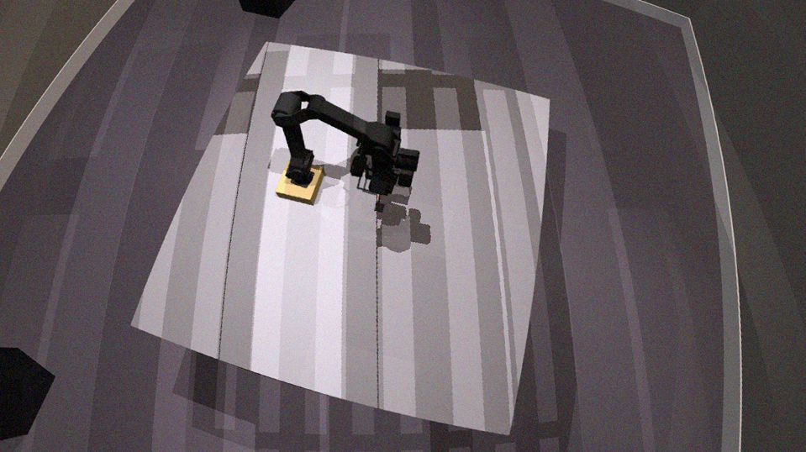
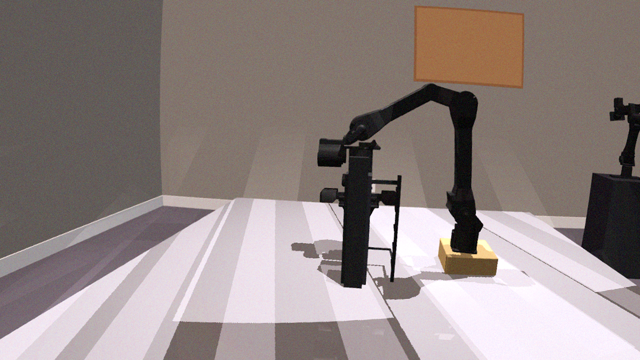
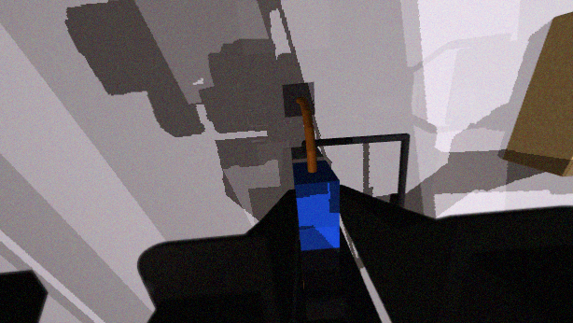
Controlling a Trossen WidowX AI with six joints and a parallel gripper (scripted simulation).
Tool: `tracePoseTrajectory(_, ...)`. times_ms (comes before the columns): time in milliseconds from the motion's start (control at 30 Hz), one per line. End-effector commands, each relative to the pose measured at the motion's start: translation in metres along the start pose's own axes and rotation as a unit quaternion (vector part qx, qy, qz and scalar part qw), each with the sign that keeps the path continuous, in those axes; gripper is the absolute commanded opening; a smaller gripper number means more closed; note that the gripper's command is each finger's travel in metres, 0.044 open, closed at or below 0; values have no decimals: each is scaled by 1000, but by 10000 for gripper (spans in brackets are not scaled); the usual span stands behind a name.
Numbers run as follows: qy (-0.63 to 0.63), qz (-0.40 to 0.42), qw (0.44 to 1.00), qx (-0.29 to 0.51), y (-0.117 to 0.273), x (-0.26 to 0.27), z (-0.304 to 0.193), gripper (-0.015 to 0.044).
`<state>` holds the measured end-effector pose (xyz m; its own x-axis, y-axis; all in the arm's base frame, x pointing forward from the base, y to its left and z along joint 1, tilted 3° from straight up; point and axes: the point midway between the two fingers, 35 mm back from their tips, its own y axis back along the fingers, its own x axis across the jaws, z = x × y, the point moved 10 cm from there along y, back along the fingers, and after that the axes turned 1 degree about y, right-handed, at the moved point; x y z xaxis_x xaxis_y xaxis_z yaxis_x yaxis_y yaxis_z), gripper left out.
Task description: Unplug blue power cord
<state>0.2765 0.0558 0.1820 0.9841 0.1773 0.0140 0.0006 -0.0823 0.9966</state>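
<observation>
In the wrist view the blue plug (image 3: 317,210) sits between my two black fingertips, with both fingers against its sides. My gripper (image 3: 314,193) is shut on it. An orange cord (image 3: 309,128) runs from the plug's far end to a small dark square block (image 3: 291,103) (image 1: 379,207). A dark part (image 3: 322,266) lies below the plug, between the fingers; I cannot tell whether it is the power strip. The plug's contact with the strip is hidden. In the top and exterior views the black gripper assembly hides the plug.
A thin black frame (image 3: 405,168) stands just right of the plug. The arm's yellow base block (image 1: 299,188) (image 2: 469,264) (image 3: 541,103) is on the table (image 1: 323,296) (image 2: 249,297). Another small black arm (image 2: 630,142) stands on a dark pedestal (image 2: 620,223) beyond the table.
</observation>
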Motion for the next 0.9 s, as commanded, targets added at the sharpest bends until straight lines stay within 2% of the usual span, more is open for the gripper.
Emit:
tracePoseTrajectory(0,-5,1,1000,-18,1,0,17,0)
tracePoseTrajectory(667,-7,1,1000,-20,3,-3,49,0)
tracePoseTrajectory(867,-8,1,1000,-20,2,-3,37,157)
